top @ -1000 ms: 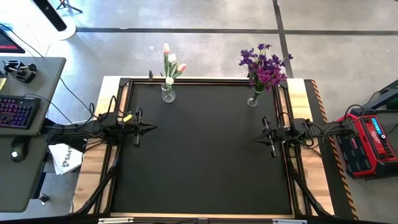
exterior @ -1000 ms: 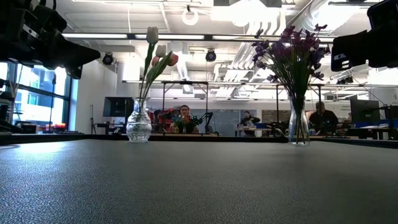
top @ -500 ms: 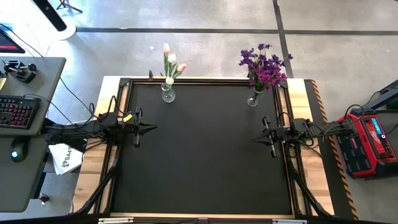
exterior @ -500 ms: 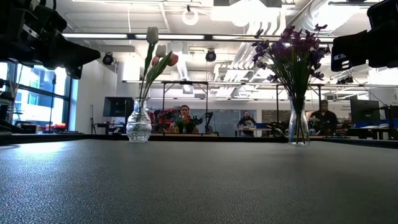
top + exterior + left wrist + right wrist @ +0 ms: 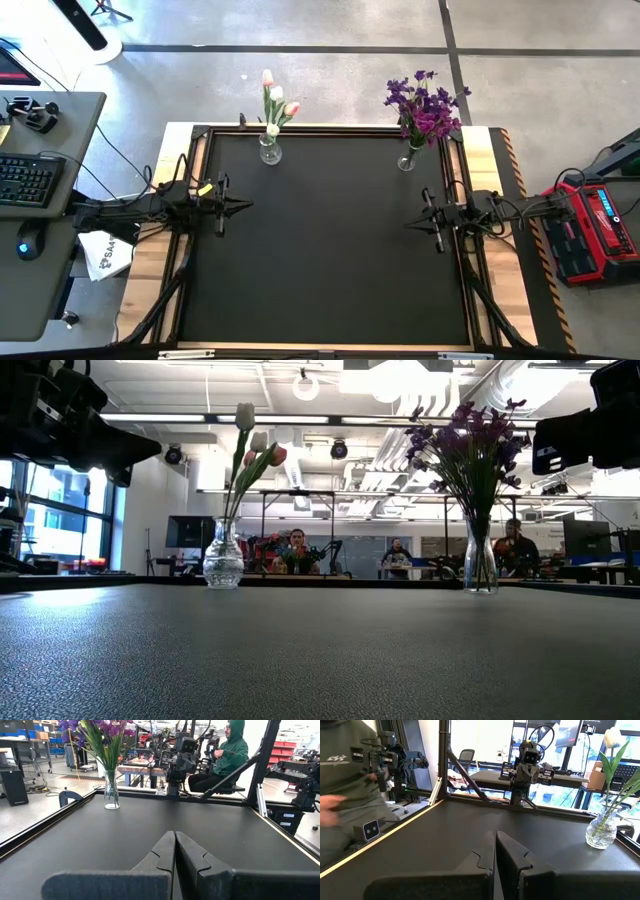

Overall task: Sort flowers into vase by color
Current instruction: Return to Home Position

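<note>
Purple blooms (image 5: 425,108) fill the slim vase (image 5: 406,160), tulips (image 5: 273,100) the round vase (image 5: 269,152), at the tabletop's (image 5: 320,260) far edge; left gripper (image 5: 244,205) and right gripper (image 5: 410,222) hover pinched closed, holding nothing

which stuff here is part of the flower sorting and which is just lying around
Part of the job:
- white and pink tulips in the round glass vase
- purple flowers in the slim glass vase
- left gripper and right gripper, both shut and empty

Just lying about:
- keyboard and mouse on the side desk
- red case beside the table
</note>
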